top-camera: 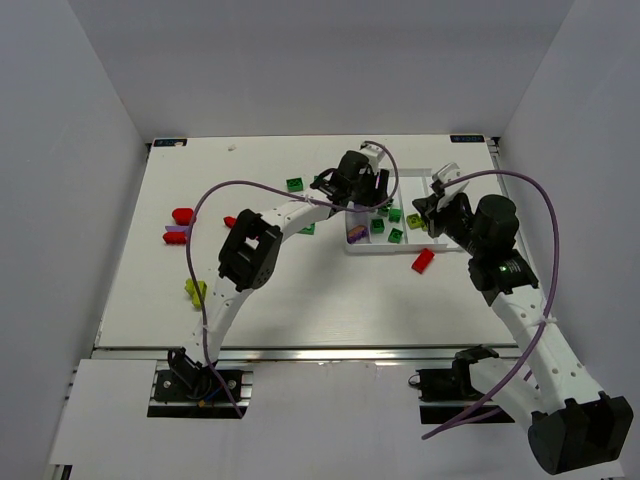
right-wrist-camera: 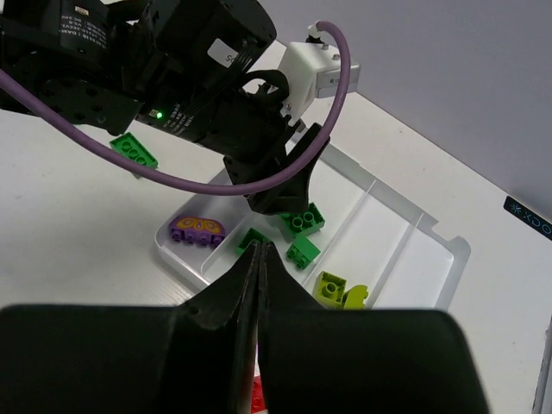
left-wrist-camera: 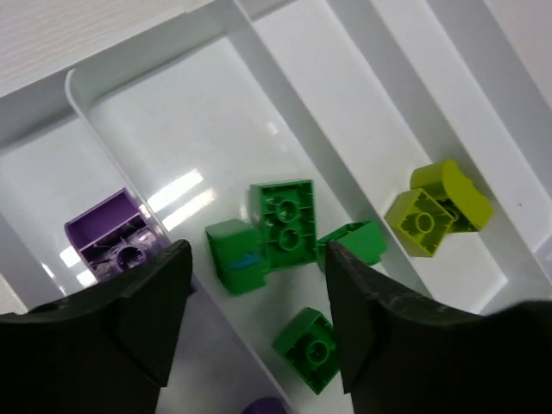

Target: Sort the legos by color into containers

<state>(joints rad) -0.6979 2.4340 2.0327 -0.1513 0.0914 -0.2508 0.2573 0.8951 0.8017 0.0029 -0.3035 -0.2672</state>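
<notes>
Left gripper (left-wrist-camera: 256, 276) is tilted well off vertical over the white tray (right-wrist-camera: 418, 272), jaws a fair way apart and nothing between them. Its arm stretches forward and to the right across the table (top-camera: 300, 310), elbow bent up, purple cable (top-camera: 210, 200) looping over it. Directly under the fingers sit four green legos (left-wrist-camera: 283, 222) in one compartment. A purple lego (left-wrist-camera: 112, 241) is one compartment over on one side, and two yellow-green legos (left-wrist-camera: 431, 220) are one over on the other.

Right gripper (right-wrist-camera: 259, 259) is fully closed, fingers pressed flat together, not holding anything I can see. That arm comes up from the near right corner and points its wrist at the tray's right side.

A red lego (top-camera: 423, 261) lies on the table just beside the tray. More loose ones lie well off to the left: two red (top-camera: 182, 215), one purple (top-camera: 176, 236), one yellow-green (top-camera: 196, 291).

Writing-wise: there's white lettering and a small sticker on the left arm's black housing (right-wrist-camera: 78, 26), too blurry to read. Same with the blue sticker (right-wrist-camera: 528, 216) on the table edge.
</notes>
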